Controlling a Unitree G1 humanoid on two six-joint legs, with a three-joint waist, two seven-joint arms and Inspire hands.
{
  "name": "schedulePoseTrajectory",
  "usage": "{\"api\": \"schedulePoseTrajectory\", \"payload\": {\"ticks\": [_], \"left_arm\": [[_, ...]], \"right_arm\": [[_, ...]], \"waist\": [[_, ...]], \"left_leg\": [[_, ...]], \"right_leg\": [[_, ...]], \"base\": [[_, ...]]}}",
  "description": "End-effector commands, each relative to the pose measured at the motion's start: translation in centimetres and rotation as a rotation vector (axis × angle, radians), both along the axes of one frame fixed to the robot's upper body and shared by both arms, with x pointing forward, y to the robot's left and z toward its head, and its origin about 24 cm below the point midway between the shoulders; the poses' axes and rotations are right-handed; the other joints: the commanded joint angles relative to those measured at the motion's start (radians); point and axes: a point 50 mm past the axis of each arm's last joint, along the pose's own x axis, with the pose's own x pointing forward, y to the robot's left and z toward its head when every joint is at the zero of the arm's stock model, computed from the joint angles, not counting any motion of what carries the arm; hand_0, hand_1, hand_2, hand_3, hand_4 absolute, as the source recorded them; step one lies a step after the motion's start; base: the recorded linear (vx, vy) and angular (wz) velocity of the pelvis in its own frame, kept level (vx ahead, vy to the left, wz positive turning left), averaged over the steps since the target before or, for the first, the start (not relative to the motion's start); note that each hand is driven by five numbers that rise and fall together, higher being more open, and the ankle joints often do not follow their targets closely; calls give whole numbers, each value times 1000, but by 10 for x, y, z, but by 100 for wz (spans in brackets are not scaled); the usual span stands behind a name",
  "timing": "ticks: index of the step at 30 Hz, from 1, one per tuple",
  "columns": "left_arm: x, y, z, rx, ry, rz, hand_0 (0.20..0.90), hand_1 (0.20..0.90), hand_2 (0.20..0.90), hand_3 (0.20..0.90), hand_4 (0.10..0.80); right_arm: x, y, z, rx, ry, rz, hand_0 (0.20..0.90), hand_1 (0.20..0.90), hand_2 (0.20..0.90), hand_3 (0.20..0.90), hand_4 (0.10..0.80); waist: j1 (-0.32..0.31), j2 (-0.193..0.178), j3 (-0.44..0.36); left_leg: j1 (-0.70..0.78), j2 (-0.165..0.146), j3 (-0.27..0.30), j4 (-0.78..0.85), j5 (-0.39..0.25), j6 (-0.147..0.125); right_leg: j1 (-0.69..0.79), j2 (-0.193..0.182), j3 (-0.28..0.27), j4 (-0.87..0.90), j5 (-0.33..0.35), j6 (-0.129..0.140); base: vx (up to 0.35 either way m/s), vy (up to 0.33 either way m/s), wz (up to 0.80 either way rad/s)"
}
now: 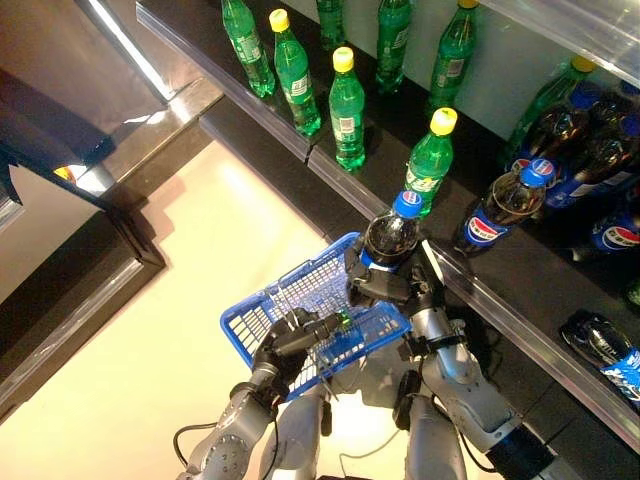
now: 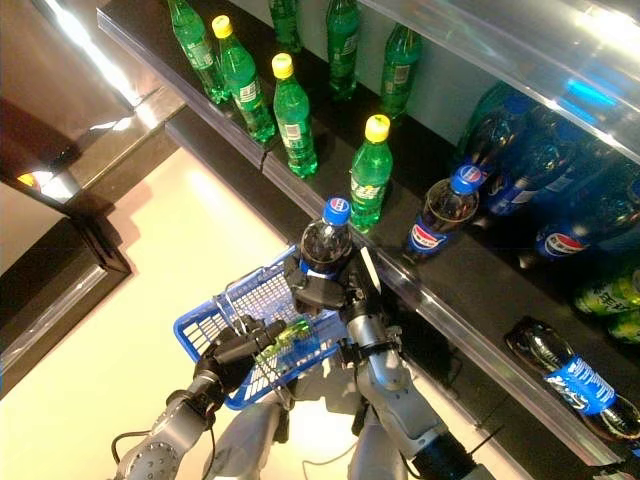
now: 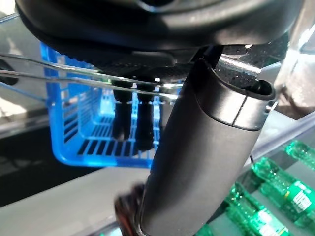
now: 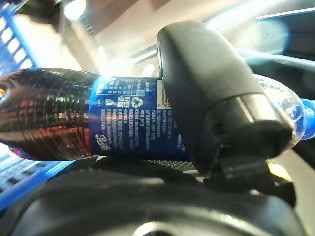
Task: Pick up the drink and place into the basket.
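Gripping the cola bottle (image 1: pixel 391 238) round its label, the right hand (image 1: pixel 385 285) has thumb and fingers curled about it, holding it upright over the blue basket's (image 1: pixel 262 312) rim at two o'clock. The left hand (image 1: pixel 298 335) is closed on the basket's wire handle, seemingly. Green bottles (image 1: pixel 346 110) stand on the shelf (image 1: pixel 500 290) at twelve o'clock.
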Motion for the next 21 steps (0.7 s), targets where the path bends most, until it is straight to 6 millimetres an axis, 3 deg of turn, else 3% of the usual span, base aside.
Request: {"api": "schedulePoseTrajectory", "payload": {"ticks": [1,10,16,21], "left_arm": [[12,-27,91,-257,-476,-150,300,300,300,200,100],[18,-40,100,-309,-535,-220,300,300,300,200,100],[23,-48,104,-324,-574,-247,300,300,300,200,100],[25,-55,105,-337,-597,-286,300,300,300,200,100]], "right_arm": [[6,56,73,31,-420,175,300,300,300,200,100],[31,74,73,-199,-431,151,300,300,300,200,100],[44,89,62,-322,-363,198,300,300,300,200,100],[58,86,50,-421,-288,196,300,300,300,200,100]], "waist": [[6,5,-46],[20,36,24],[33,40,48],[49,49,54]], "left_leg": [[-67,-36,-41,123,-107,-33],[-117,-60,-52,122,-91,-20],[-146,-70,-60,131,-86,-9],[-163,-77,-69,131,-81,-3]], "right_leg": [[165,-7,12,-326,144,40],[90,-22,2,-297,163,32],[46,-31,-6,-272,173,34],[26,-37,-17,-263,179,35]], "base": [[-64,92,25],[-57,44,9],[-21,6,11],[-9,1,14]]}}
